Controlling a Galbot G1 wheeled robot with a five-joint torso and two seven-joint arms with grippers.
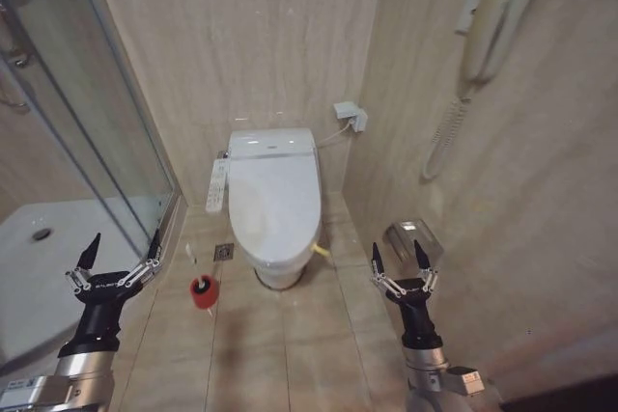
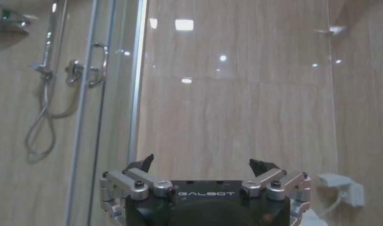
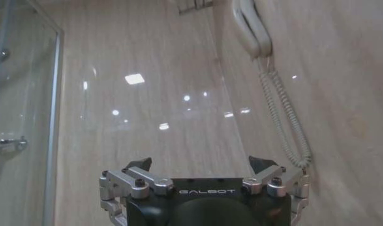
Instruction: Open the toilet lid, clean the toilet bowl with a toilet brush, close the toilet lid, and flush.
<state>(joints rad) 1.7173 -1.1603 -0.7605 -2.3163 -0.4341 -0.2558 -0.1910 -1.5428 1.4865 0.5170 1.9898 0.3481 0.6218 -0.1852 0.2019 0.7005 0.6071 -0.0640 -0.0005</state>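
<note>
Beige-tiled bathroom. Glossy white oval toilet lid (image 1: 276,198) down at 12 o'clock, covering white ceramic toilet bowl (image 1: 280,272). Left gripper (image 1: 120,254) at 8, right gripper (image 1: 397,260) at 4; both fingers spread, empty. Advice: hook lid's front edge, lift slowly.

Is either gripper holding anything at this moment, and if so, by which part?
Nothing is held. The left gripper and right gripper are both open and empty, raised short of the toilet lid, which is shut.
</note>
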